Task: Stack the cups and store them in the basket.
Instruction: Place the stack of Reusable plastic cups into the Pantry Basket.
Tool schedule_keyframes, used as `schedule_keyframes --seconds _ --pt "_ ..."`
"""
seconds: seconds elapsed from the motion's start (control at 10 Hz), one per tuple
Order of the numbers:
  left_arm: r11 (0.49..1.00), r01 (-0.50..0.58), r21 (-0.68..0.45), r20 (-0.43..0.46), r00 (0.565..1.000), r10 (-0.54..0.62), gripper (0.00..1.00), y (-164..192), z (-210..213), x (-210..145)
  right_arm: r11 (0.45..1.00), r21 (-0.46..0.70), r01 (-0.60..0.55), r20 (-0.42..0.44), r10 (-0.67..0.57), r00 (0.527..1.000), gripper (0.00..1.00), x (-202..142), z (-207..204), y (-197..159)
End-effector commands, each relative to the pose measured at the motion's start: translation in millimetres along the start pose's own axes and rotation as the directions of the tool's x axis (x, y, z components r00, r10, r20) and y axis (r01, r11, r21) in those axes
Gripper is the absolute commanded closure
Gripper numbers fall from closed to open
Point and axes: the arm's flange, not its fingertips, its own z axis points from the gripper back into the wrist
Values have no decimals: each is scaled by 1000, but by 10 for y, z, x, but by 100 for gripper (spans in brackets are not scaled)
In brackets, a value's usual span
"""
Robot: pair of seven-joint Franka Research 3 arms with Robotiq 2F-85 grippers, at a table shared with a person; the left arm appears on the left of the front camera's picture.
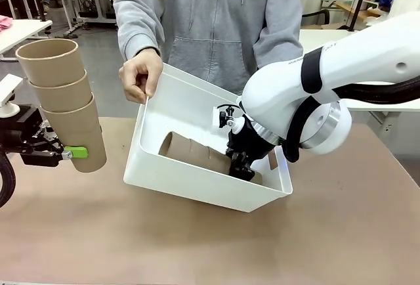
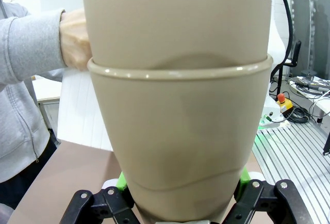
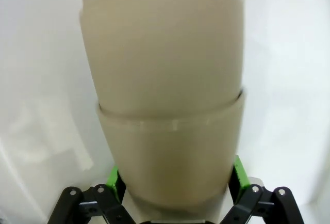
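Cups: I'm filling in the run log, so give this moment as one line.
left gripper: shut on three-cup stack | right gripper: open around second stack, inside basket | hand: holds tilted basket's rim

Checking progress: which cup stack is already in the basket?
The stack lying on its side, between the open fingers of the right end effector; the other stack stands upright outside the basket, in the left end effector.

So I'm counting three cups (image 1: 62,98) nesting together over at the left. A second stack (image 1: 197,157) is lying in the one white basket (image 1: 197,190), and I'm making out at least two cups there. Two robot hands are showing, left hand (image 1: 82,152) and right hand (image 1: 241,165), plus one person's hand (image 1: 140,75).
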Motion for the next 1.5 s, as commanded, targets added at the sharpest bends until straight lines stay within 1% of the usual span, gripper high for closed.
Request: schedule_keyframes --seconds 0.0,0.3,0.5,0.6,0.7,0.9,1.0,1.2,1.3,1.4 --pt "1000 5 -1 7 1000 -5 17 -9 15 46 999 -21 31 7 -31 999 0 80 68 -29" --pt "1000 5 -1 7 1000 -5 17 -9 15 46 999 -11 45 60 -44 997 0 104 411 100" --pt "1000 5 -1 7 1000 -5 17 -9 15 46 999 -5 43 144 -42 989 0 73 782 167" --pt "1000 5 -1 7 1000 -5 17 -9 15 46 999 16 47 168 -49 985 0 56 986 217" --pt "1000 5 -1 7 1000 -5 17 -9 15 46 999 21 43 222 -46 974 0 19 1236 272" --pt "1000 5 -1 7 1000 -5 17 -9 15 46 998 17 54 347 -57 936 0 -179 1776 278" --pt "1000 5 -1 7 1000 -5 17 -9 15 46 998 20 52 431 -56 901 0 -387 2132 310" --pt "1000 5 -1 7 1000 -5 17 -9 15 46 998 13 55 514 -54 856 0 -715 2515 426" --pt "1000 5 -1 7 1000 -5 17 -9 15 46 998 8 70 566 -62 822 0 -895 2666 507" --pt "1000 5 -1 7 1000 -5 17 -9 15 46 997 1 79 596 -64 801 0 -1026 2720 558"
